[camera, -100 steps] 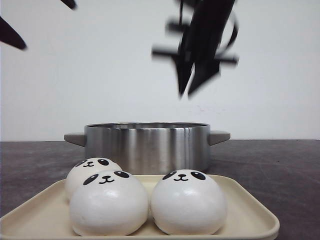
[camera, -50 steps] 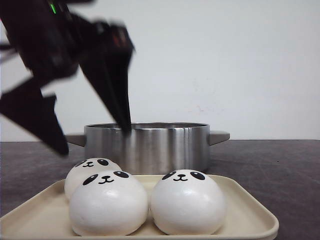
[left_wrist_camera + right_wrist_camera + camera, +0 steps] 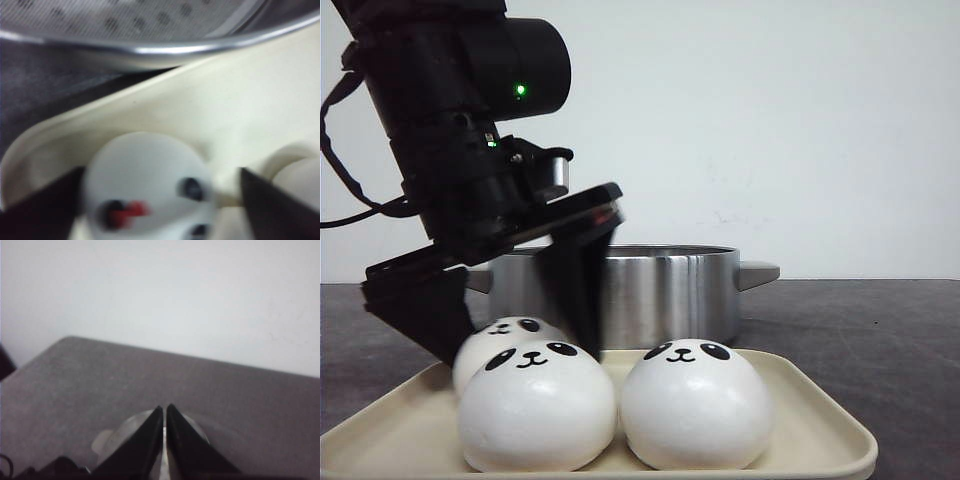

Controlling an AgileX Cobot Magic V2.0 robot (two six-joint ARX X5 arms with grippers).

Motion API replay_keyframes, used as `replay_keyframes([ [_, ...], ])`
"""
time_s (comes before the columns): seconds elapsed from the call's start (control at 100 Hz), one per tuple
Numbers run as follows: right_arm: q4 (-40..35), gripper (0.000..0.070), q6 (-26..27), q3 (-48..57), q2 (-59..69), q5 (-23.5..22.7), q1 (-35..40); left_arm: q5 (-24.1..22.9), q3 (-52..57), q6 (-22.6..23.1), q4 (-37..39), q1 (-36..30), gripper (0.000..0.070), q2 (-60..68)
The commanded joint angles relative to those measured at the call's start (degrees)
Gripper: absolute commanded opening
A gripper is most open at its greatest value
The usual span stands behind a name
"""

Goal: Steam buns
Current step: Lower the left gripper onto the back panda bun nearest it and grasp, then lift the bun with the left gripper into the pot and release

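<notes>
Three white panda-faced buns sit on a cream tray (image 3: 820, 425): one at the front left (image 3: 535, 405), one at the front right (image 3: 695, 405), one at the back left (image 3: 505, 332). A fourth bun does not show. My left gripper (image 3: 515, 340) is open and low over the tray, its fingers on either side of the back-left bun. In the left wrist view the bun (image 3: 147, 185) lies between the fingers of the left gripper (image 3: 157, 212), nearer one than the other. My right gripper (image 3: 165, 409) is shut and empty, high above the table and out of the front view.
A steel pot (image 3: 650, 290) with two side handles stands just behind the tray. Its rim (image 3: 150, 50) and a perforated steamer plate (image 3: 125, 15) inside show in the left wrist view. The pot (image 3: 125, 432) also lies below the right gripper.
My left arm has swung in and come down over the tray, ending with its open fingers around the back-left bun. The right gripper, above the pot a second ago, has left the front view.
</notes>
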Motion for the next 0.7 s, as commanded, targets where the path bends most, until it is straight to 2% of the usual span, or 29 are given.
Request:
replay_keyframes([
  [0.0, 0.0, 0.0004, -0.44, 1.11, 0.55, 0.26, 0.57, 0.02, 0.52, -0.66, -0.55, -1.01, 0.0016, 1.53],
  [0.01, 0.0, 0.0004, -0.44, 1.11, 0.55, 0.26, 0.57, 0.04, 0.52, -0.66, -0.55, -1.05, 0.0029, 1.49],
  [0.05, 0.0, 0.0004, -0.44, 1.11, 0.55, 0.26, 0.57, 0.07, 0.55, -0.68, -0.72, -1.25, 0.0, 1.03],
  [0.15, 0.2, 0.0004, -0.46, 1.11, 0.55, 0.26, 0.57, 0.04, 0.55, -0.28, -0.7, -1.9, 0.0, -1.81],
  [0.31, 0.33, 0.0004, -0.63, 1.11, 0.55, 0.26, 0.57, -0.04, 1.09, 0.0, 1.6, -3.52, 0.0, -10.86],
  [0.44, 0.31, 0.0004, -0.63, 1.11, 0.55, 0.22, 0.57, -0.44, 1.44, 0.2, 8.57, -3.56, 0.0, -18.53],
  [0.5, 0.31, 0.0004, -0.63, 1.11, 0.55, 0.2, 0.57, -3.08, 1.44, 0.15, 13.14, -3.41, 0.0, -21.14],
  [0.6, 0.28, 0.0004, -0.63, 1.11, 0.55, 0.02, 0.57, -10.08, 1.44, 0.24, 20.22, -2.51, 0.0, -23.17],
  [0.69, 0.31, 0.0004, -0.61, 1.11, 0.55, 0.04, 0.57, -11.1, 1.44, 0.83, 24.28, -0.61, 0.0, -22.58],
])
